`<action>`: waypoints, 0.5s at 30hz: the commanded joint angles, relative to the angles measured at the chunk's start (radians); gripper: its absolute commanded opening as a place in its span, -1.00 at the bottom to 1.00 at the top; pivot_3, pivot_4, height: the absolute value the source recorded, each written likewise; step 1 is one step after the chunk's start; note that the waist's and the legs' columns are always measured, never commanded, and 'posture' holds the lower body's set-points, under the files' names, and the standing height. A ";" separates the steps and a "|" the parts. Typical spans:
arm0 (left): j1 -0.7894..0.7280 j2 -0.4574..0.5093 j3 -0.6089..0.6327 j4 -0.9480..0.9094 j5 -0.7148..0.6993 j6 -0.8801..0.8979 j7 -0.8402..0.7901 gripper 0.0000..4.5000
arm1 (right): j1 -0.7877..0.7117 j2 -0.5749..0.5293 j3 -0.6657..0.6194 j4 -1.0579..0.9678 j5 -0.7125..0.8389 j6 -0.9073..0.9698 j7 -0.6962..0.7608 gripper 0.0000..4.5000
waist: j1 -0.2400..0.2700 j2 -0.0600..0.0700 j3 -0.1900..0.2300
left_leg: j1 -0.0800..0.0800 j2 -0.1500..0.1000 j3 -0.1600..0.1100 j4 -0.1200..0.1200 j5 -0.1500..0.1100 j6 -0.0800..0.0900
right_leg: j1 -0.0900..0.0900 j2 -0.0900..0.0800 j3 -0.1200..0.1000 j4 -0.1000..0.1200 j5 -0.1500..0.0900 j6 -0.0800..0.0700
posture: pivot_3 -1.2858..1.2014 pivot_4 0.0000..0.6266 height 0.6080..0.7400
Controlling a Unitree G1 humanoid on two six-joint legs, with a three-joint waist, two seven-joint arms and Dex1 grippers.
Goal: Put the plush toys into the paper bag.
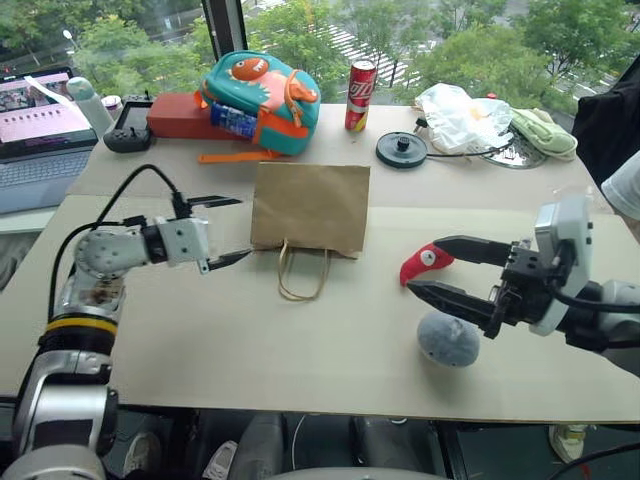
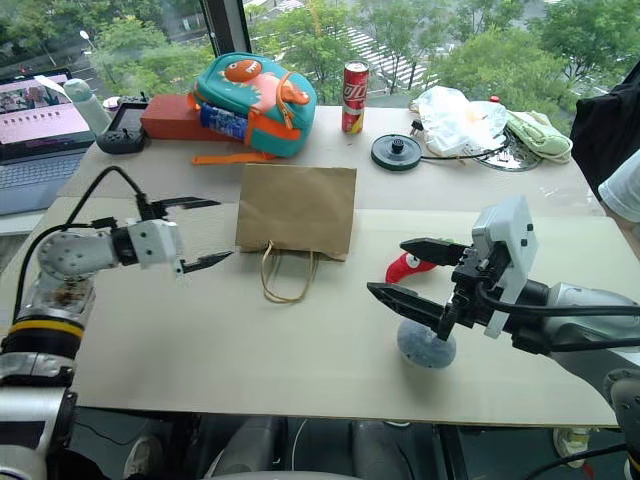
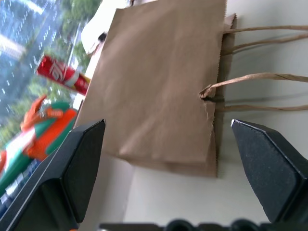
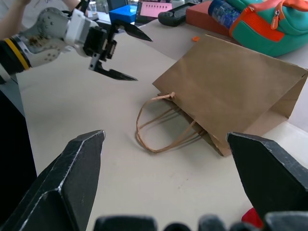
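Nearest, the grey-blue toy [image 1: 447,340] and red radish toy [image 1: 423,262] are lying on the tan table [image 1: 300,350], not bagged. The right gripper [image 1: 440,268] is hovering over them, spread and empty; the left gripper [image 1: 227,230] is likewise spread beside the flat paper bag [image 1: 310,207]. Beyond, a fish backpack [image 1: 262,102], can [image 1: 360,95] and window greenery are showing.

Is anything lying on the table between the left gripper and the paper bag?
No. In the left eye view, bare table separates the open left gripper from the flat-lying paper bag; its handles trail toward the robot.
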 commanded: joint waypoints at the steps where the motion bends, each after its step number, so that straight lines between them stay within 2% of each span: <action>1: -0.060 -0.010 -0.039 0.128 0.090 -0.159 0.094 1.00 | 0.012 -0.021 -0.054 -0.048 0.059 -0.014 -0.046 0.99 | -0.003 0.000 0.000 | 0.000 0.000 0.000 0.000 0.000 0.000 | 0.000 0.000 0.000 0.000 0.000 0.000 | 0.03 -0.52 0.98; 8: -0.140 -0.035 -0.110 0.298 0.206 -0.267 0.240 1.00 | 0.046 -0.040 -0.083 -0.081 0.121 -0.030 -0.114 0.99 | -0.007 0.000 0.000 | 0.001 0.000 -0.001 0.000 0.000 0.000 | 0.000 0.001 0.000 0.003 0.000 0.000 | 0.03 -0.52 0.98; 15: -0.177 -0.065 -0.163 0.349 0.277 -0.312 0.342 1.00 | 0.081 -0.047 -0.104 -0.098 0.140 -0.045 -0.144 0.99 | -0.004 0.000 0.000 | 0.000 0.000 -0.001 0.002 0.000 0.000 | 0.000 0.000 0.000 0.003 0.000 0.000 | 0.03 -0.52 0.98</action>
